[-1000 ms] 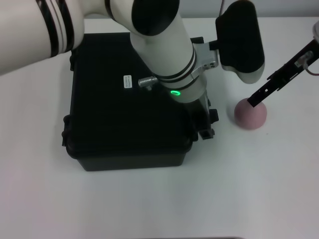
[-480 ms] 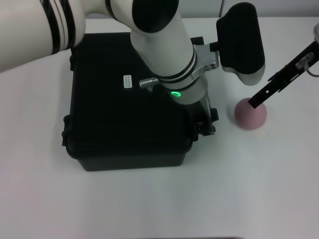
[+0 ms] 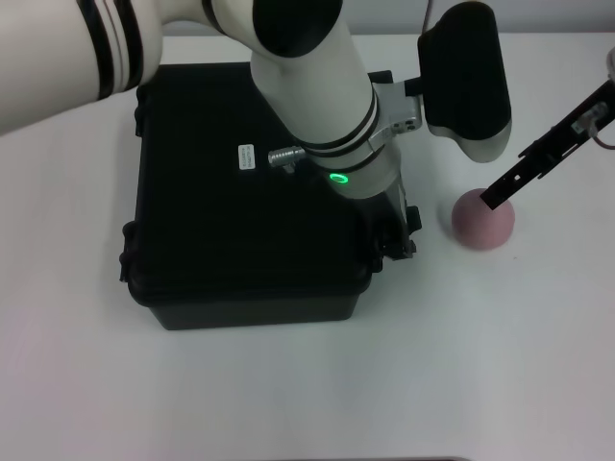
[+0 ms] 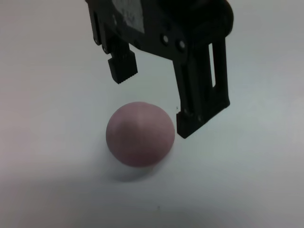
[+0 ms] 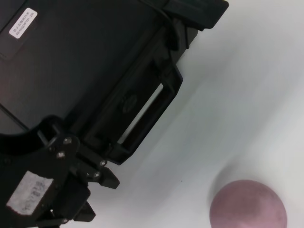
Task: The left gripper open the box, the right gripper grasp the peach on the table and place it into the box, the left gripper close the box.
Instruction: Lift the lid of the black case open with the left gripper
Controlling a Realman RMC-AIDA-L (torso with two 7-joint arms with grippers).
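The black box (image 3: 240, 211) lies with its lid on top on the white table (image 3: 288, 384). Its handle (image 5: 142, 111) faces the peach. My left gripper (image 3: 394, 235) reaches over the lid and sits low against the box's right side, next to the handle; the right wrist view also shows this left gripper (image 5: 71, 190). The pink peach (image 3: 483, 221) rests on the table right of the box. My right gripper (image 4: 156, 102) hangs wide open just above the peach (image 4: 140, 134), one finger on each side, not touching it. The head view shows this right gripper (image 3: 498, 195) as a dark bar.
A small white label (image 3: 245, 157) sits on the box lid. A latch (image 5: 192, 9) sticks out from the box's side. The left arm's bulky wrist (image 3: 466, 77) hangs above the table between box and peach. Bare white table lies in front.
The left gripper has drawn slightly back along the box's right side. The right gripper has stayed still above the peach. Box and peach have not moved.
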